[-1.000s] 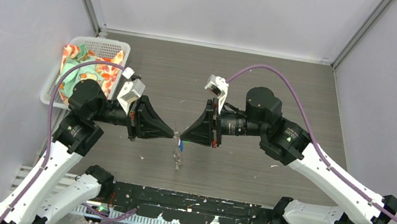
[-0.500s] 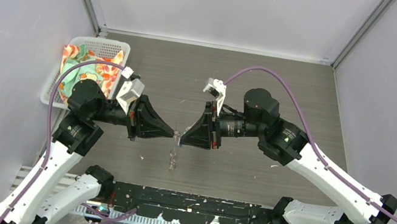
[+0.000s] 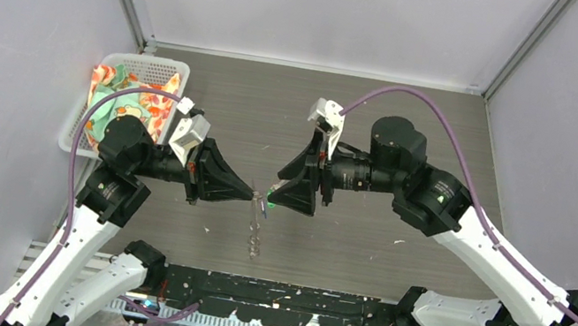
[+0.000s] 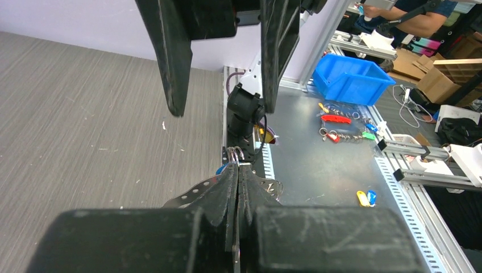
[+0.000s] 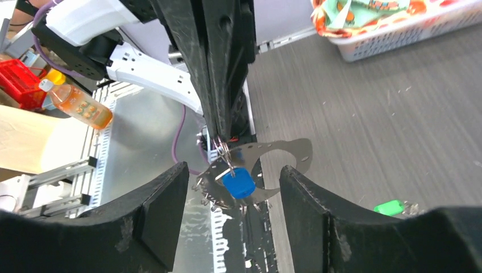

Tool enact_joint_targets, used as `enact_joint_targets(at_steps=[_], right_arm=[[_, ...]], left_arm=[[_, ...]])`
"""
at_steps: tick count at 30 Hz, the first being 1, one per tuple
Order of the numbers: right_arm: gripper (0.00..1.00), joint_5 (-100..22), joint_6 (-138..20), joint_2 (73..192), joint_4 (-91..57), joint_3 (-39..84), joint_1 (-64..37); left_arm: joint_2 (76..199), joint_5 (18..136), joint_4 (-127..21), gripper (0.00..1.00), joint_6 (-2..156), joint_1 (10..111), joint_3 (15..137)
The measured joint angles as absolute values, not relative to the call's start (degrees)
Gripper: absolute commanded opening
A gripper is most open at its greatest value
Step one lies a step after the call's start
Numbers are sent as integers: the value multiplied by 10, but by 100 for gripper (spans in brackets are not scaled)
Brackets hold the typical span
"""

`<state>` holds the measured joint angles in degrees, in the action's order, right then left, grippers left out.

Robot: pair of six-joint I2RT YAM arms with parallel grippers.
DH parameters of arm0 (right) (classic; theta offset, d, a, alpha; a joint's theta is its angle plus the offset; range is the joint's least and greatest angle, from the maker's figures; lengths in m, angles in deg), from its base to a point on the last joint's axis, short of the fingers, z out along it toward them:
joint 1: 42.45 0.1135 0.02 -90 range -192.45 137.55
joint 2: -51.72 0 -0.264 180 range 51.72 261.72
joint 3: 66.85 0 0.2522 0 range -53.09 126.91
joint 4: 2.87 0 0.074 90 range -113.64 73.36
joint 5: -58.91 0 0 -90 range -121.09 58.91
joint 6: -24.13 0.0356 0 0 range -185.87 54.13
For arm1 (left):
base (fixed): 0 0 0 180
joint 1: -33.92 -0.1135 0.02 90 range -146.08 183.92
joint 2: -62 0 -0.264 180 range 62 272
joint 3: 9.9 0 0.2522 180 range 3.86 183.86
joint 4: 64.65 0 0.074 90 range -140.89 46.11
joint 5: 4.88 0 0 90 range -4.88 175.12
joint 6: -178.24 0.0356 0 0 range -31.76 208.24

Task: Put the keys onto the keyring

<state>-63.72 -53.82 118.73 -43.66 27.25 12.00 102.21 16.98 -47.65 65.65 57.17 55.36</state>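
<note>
**Pinching a dangling keyring between two arms**

Clamped shut, the left gripper (image 4: 236, 170) grips the keyring (image 5: 273, 154) by its small wire loops, well above the table (image 3: 416, 132). The thin grey metal hangs down from the tips. The blue key (image 5: 239, 183) dangles there too, seemingly threaded on. The green key (image 5: 389, 207) shows low beside one finger of the right gripper (image 3: 285, 186), apart from the ring. Whether it lies on the table I cannot tell. That gripper faces the left one with its jaws wide apart, straddling the ring and holding nothing.

Everything here looks light, thin and stiff, and the bare metal is likely to slip, swing or twist at a nudge. The plastic heads seem the surest hold on the keys.

The table is grey wood-grain, hard and flat, so a key lying on it would be awkward to lift. Plain walls (image 3: 313, 6) close three sides. A white basket (image 3: 146, 64) of patterned cloth (image 3: 130, 104) sits at the left.
</note>
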Motion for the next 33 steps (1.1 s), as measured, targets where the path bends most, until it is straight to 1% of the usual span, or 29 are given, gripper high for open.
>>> enact_joint_targets(at_steps=[1,7,12,15,17,18,21,26,28,31,33], right_arm=[[63,-637,-547,1188,-441,284,119],[43,-658,-579,1217,-445,318,119],[37,-687,-583,1250,-446,318,119],[32,-697,-582,1254,-445,318,118],[31,-703,-581,1253,-443,318,117],[33,-705,-580,1253,-443,318,117],[42,-715,-574,1253,-439,318,117],[44,-730,-561,1247,-413,294,117],[41,-736,-555,1243,-407,284,117],[31,-741,-550,1241,-401,282,117],[26,-744,-548,1241,-395,282,117]], left_arm=[[1022,169,-476,0,657,572,554],[1023,166,-476,0,657,572,554],[1023,165,-476,0,657,572,554],[1023,165,-474,0,657,572,554],[1023,165,-474,0,657,572,554],[1023,165,-474,0,657,572,554],[1023,167,-475,0,657,572,554],[1023,172,-475,0,655,572,555],[1023,172,-475,0,653,572,555],[1024,176,-475,0,647,572,557],[1024,177,-476,0,646,572,558]])
